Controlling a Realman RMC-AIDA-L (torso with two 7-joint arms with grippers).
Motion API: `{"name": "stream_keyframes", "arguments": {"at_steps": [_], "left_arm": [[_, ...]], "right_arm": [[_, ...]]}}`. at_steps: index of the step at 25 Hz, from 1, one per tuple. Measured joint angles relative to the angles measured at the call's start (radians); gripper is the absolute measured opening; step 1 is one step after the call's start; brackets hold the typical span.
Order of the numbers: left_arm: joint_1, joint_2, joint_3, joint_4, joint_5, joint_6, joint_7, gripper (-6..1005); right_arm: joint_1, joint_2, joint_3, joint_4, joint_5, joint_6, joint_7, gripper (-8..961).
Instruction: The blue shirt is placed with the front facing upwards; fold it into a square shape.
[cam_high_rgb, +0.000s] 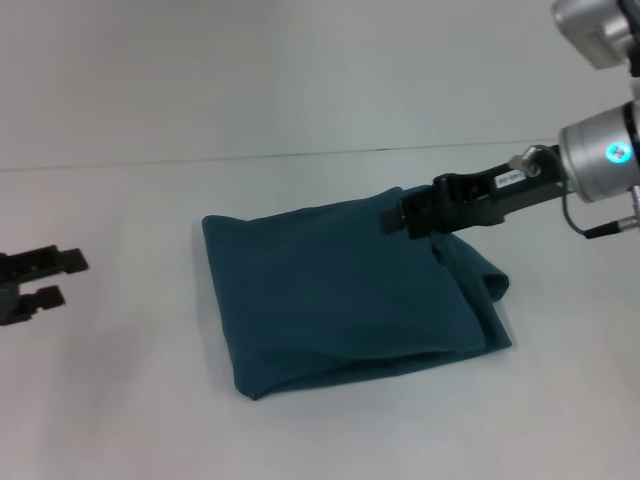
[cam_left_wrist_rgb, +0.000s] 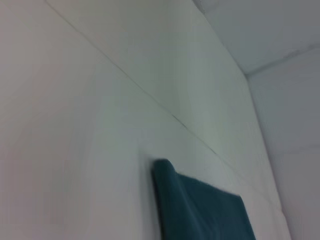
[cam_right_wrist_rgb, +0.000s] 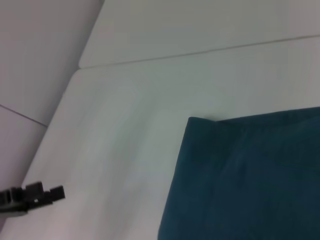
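The blue shirt (cam_high_rgb: 340, 290) is lying folded, stretching left to right. The right tool (cam_high_rgb: 395, 218) is hovering over its far right edge; the left tool (cam_high_rgb: 55, 278) is waiting apart.

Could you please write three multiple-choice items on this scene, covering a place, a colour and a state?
1. Where is the right gripper?
A. over the shirt's far edge
B. parked off the table
C. beside the left gripper

2. What colour is the shirt?
A. red
B. teal-blue
C. yellow

3. How does the shirt lie?
A. spread flat with sleeves out
B. hanging
C. folded into a rough square

Answers: A, its fingers sit over the far edge; B, the cloth is plainly teal-blue; C, layered edges show. The left gripper rests apart, open.
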Motion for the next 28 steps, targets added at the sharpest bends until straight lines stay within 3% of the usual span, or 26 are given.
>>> {"name": "stream_keyframes", "arguments": {"at_steps": [4, 7, 12, 21, 28], "left_arm": [[-0.007, -0.004, 0.034, -0.003, 0.001, 0.028, 0.012, 760], [-0.024, -0.028, 0.061, 0.001, 0.0, 0.028, 0.024, 760], [-0.047, -0.044, 0.069, 0.018, 0.0, 0.034, 0.026, 761], [-0.051, -0.039, 0.077, 0.014, 0.0, 0.031, 0.013, 763], [-0.055, -0.041, 0.202, 0.015, 0.006, -0.001, 0.056, 757]], "right_arm": [[-0.027, -0.015, 0.063, 0.005, 0.056, -0.022, -0.07, 529], [-0.052, -0.03, 0.102, 0.006, 0.109, -0.027, -0.123, 535], [-0.102, -0.052, 0.153, 0.006, 0.172, -0.04, -0.18, 636], [-0.227, -0.055, 0.233, 0.006, 0.286, -0.056, -0.361, 784], [-0.327, -0.046, 0.308, 0.008, 0.29, -0.051, -0.474, 946]]}}
